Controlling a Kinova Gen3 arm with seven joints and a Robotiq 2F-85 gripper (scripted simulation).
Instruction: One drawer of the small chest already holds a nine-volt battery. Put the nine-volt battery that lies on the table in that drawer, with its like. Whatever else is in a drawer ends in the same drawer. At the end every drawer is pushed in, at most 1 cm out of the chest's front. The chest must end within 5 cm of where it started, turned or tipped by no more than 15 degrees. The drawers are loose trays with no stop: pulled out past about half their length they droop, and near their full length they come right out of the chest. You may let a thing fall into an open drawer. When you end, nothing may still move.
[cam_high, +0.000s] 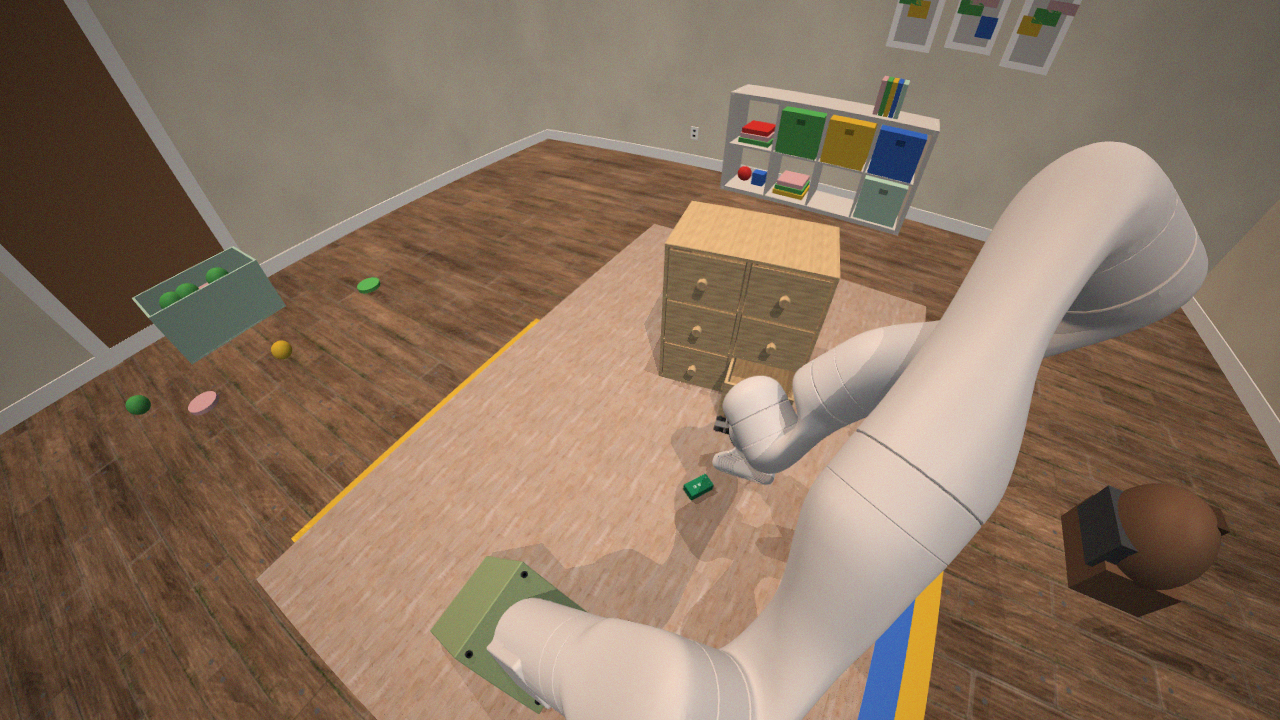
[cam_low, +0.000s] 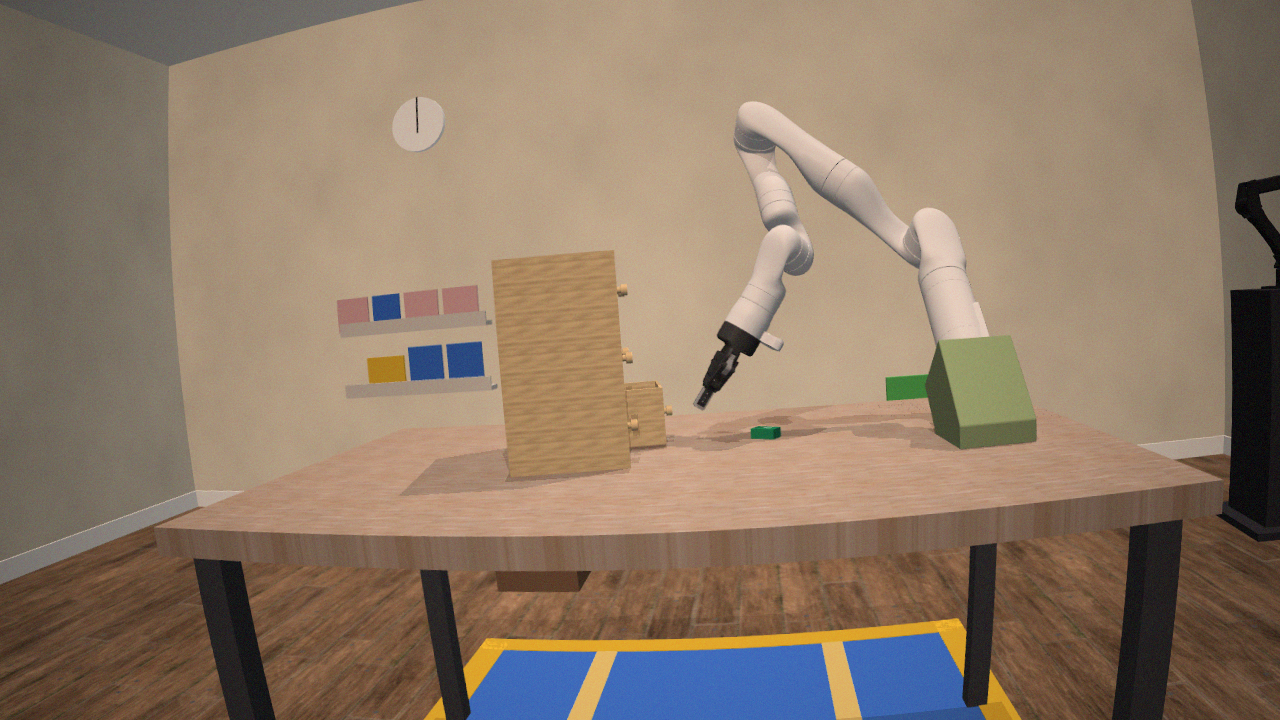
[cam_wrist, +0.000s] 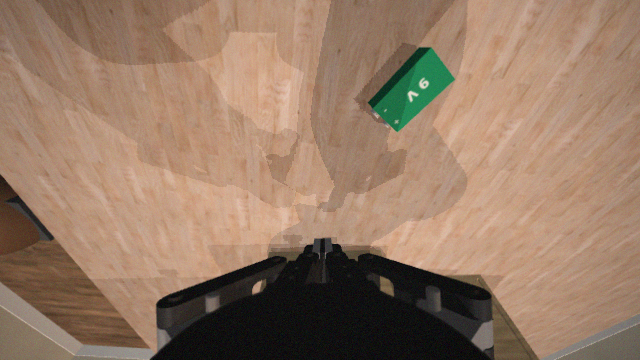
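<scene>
The small wooden chest (cam_high: 751, 241) (cam_low: 563, 367) stands upright, with six drawers in two columns. Its bottom right drawer (cam_high: 760, 373) (cam_low: 646, 416) is pulled partway out; the arm hides part of it in the top view, and its contents cannot be made out. The other drawers look pushed in. The green nine-volt battery (cam_high: 698, 486) (cam_low: 765, 432) (cam_wrist: 412, 90) lies flat on the table, out in front of the chest. My gripper (cam_low: 700, 405) (cam_wrist: 323, 250) is shut and empty, tilted down above the table between the open drawer's front and the battery.
The table (cam_high: 501, 465) (cam_low: 805, 492) carries the green base block (cam_high: 487, 608) (cam_low: 984, 394) of the arm at the end opposite the chest. The forearm hangs over the table in front of the chest's right side.
</scene>
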